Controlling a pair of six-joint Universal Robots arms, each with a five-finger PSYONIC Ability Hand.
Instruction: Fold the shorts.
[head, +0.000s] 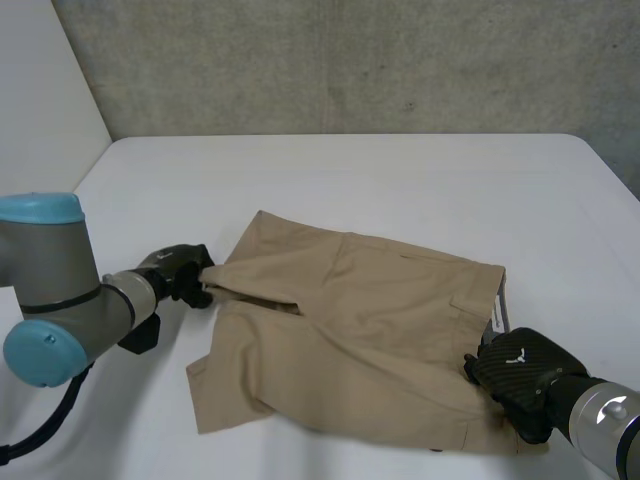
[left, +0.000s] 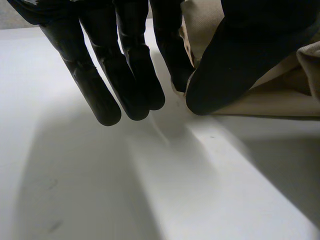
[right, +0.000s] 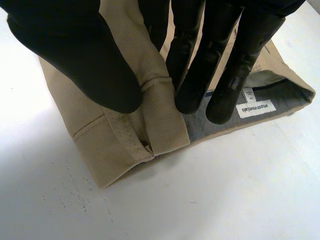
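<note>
Robot lab or test cell; plain white bench (head: 400, 180); bare grey concrete wall (head: 350, 60) at far side; white panel (head: 40, 80) far left; grey arm (head: 50, 290) with light-blue caps.

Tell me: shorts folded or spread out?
Spread, not yet folded: the shorts lie flat on the table, both legs side by side. The left robot hand pinches a leg hem, the right robot hand the waistband.

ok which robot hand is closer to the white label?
Right. The right robot hand pinches the waistband beside the label; the left robot hand grips the far end of the shorts.
</note>
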